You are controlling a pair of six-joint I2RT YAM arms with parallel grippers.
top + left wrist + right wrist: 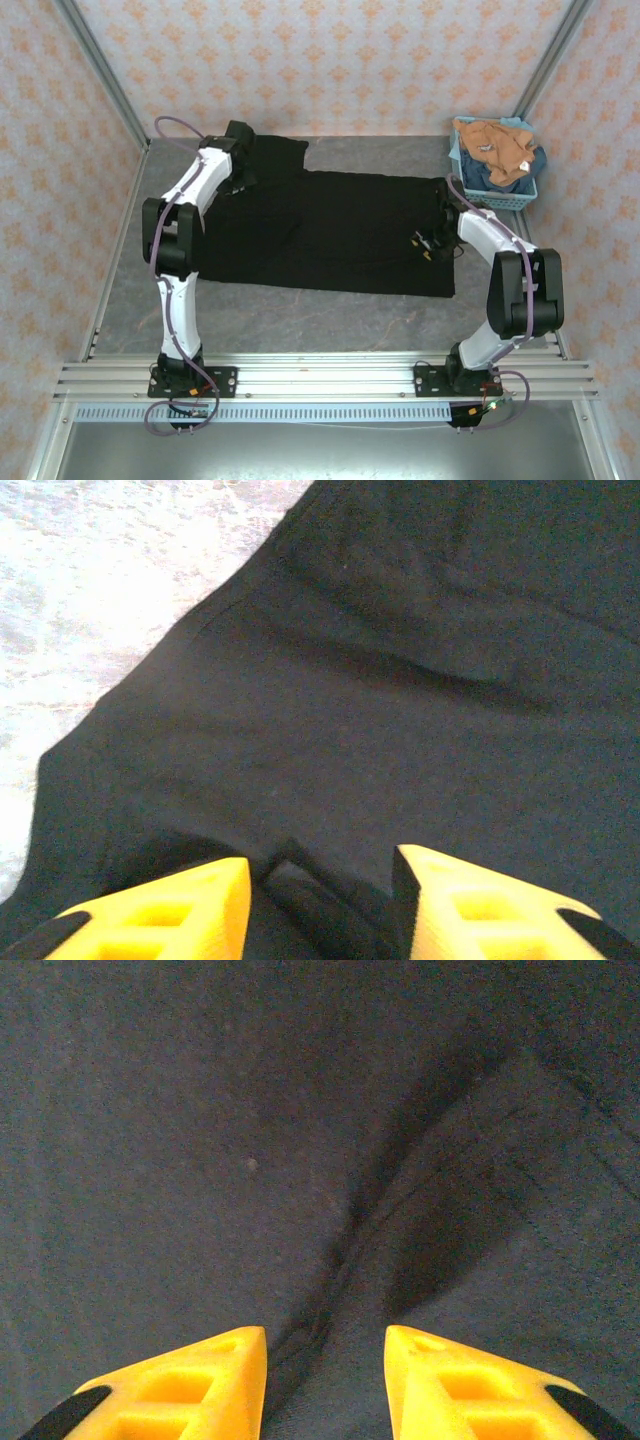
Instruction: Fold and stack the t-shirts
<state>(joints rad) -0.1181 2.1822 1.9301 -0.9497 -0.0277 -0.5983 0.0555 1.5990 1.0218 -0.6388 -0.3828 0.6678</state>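
Observation:
The large black t-shirt [320,230] lies spread flat on the grey table [300,320], back side up. My left gripper [243,180] hovers low over its far left part by the sleeve. In the left wrist view its yellow fingers [320,865] stand apart over the black cloth [380,700], with a small raised fold between them. My right gripper [425,243] sits at the shirt's right end. It is open [326,1335] over the cloth [200,1160], and a dark crease runs between the fingers. The orange-tan tee [495,145] and the dark blue tee [478,175] are heaped in the basket.
The light blue mesh basket [527,195] stands at the far right corner of the table. Patterned walls with metal posts close in the back and sides. Bare grey table [90,580] shows beside the shirt's edge, and a strip runs along the front.

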